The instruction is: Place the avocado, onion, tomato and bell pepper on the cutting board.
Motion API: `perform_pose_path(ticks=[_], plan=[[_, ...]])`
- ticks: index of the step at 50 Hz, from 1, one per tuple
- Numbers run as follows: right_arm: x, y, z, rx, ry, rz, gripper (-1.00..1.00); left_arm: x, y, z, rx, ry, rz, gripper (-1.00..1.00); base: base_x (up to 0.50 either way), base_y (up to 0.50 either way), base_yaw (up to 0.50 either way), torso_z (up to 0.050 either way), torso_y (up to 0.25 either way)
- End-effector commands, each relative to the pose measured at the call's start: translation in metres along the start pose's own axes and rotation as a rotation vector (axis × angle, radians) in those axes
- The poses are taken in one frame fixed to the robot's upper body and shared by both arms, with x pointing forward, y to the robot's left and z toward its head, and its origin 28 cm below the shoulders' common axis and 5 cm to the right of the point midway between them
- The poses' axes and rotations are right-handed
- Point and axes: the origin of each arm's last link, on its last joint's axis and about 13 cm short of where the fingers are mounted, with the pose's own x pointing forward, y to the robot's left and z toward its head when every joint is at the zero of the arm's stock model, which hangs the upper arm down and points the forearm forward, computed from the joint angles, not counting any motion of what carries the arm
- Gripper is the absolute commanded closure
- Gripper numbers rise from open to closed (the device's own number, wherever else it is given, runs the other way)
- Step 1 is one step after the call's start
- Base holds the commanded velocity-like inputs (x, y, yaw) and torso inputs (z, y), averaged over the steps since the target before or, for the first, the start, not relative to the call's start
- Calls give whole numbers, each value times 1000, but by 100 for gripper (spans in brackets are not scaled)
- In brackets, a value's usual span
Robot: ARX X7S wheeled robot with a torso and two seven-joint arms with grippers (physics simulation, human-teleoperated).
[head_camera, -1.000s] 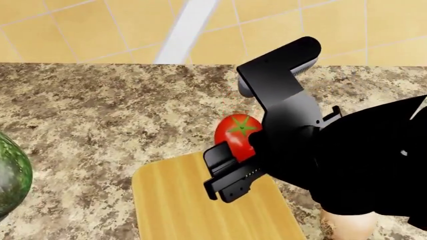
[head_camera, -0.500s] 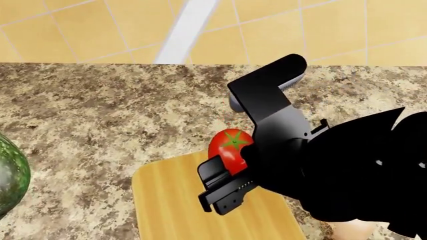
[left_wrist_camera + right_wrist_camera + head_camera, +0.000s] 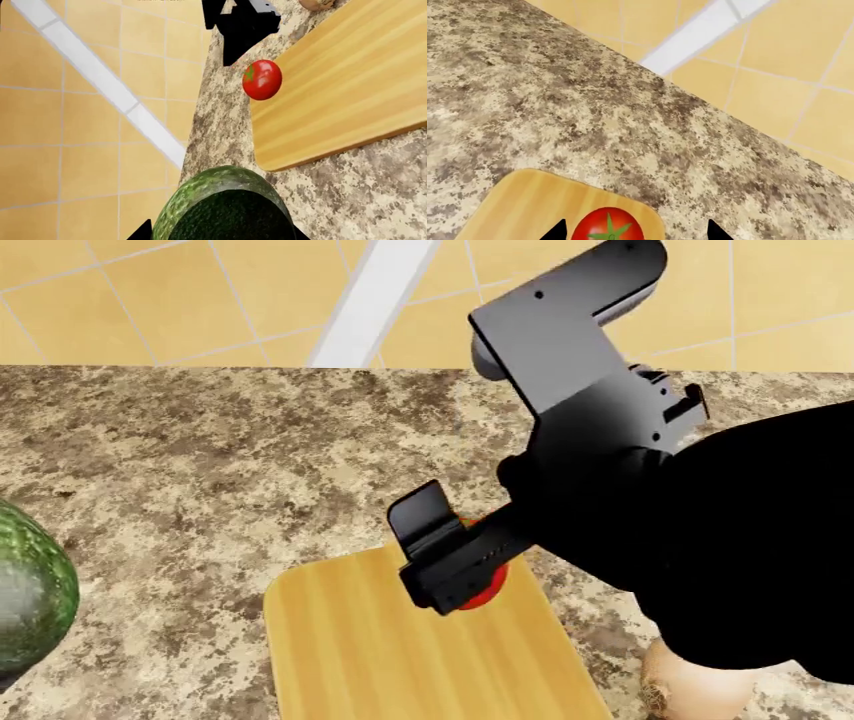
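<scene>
The glossy red tomato (image 3: 608, 227) lies on the far corner of the light wooden cutting board (image 3: 387, 650), free between the wide-apart fingertips of my open right gripper (image 3: 635, 232). In the head view that gripper (image 3: 441, 555) hangs over the tomato (image 3: 486, 586) and hides most of it. My left gripper (image 3: 219, 232) is shut on the dark green avocado (image 3: 223, 202), held up at the left (image 3: 27, 590). The tan onion (image 3: 694, 685) rests on the counter right of the board, partly under my right arm. The bell pepper is out of view.
A speckled granite counter (image 3: 200, 460) carries the board. Its far edge drops to a yellow tiled floor (image 3: 160, 290) with a pale stripe. My black right arm (image 3: 747, 540) fills the right of the head view.
My right gripper has let go of the tomato and risen; the tomato now lies on the board's far corner. The avocado has edged slightly right in the head view.
</scene>
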Motion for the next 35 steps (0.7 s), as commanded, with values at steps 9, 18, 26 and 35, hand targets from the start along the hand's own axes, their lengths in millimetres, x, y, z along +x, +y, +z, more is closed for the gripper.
perform_pose_path(ticks=[9,18,26,35], plan=[[-46,-3,26,9,-200,-89,-100,57,21,14,157,-87,-114,100,0,0,0,0,1],[-60,-11,36,25,-235,-128,-100,91,37,16,226,-118,-207,100,0,0,0,0,0],[-78,-15,47,13,-266,-173,-100,118,40,8,245,-113,-260,100,0,0,0,0,0],[-81,-14,50,7,-276,-185,-100,137,42,15,292,-137,-315,100,0,0,0,0,0]])
